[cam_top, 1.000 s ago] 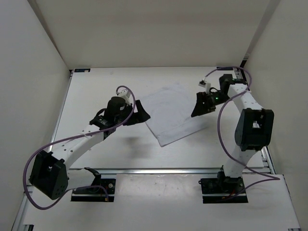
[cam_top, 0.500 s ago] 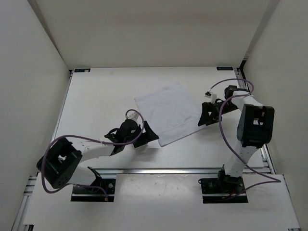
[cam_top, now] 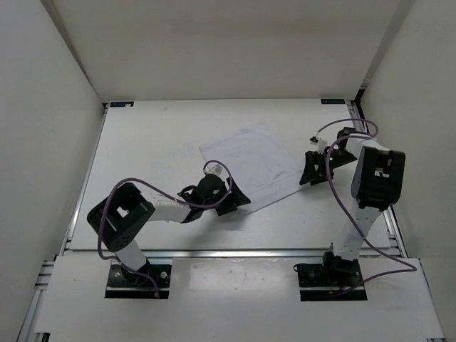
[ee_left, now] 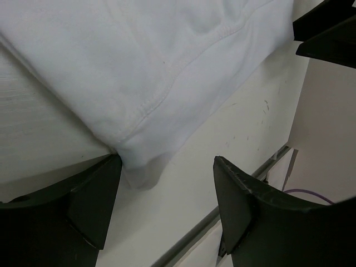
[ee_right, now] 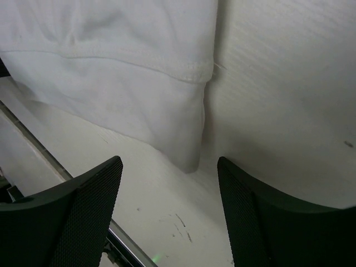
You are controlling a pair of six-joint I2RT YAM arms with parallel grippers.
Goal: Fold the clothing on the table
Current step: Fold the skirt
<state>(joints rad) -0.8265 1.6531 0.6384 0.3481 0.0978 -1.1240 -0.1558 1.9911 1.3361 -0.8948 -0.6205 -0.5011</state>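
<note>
The clothing (cam_top: 249, 167) lay flat on the table (cam_top: 149, 142), right of its centre and turned cornerwise to the edges. The left claw (cam_top: 239, 201) stood open and empty, straddling the corner nearest the table's near edge. The right claw (cam_top: 311, 171), likewise open, bracketed the corner toward the right edge. The step looked like setting up the first fold's grasp. Next, both would need to pinch the hems cleanly and lift together.

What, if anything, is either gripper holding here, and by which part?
Nothing is held. The left gripper and the right gripper each stand open, with a corner of the clothing lying between its jaws, unclamped.
</note>
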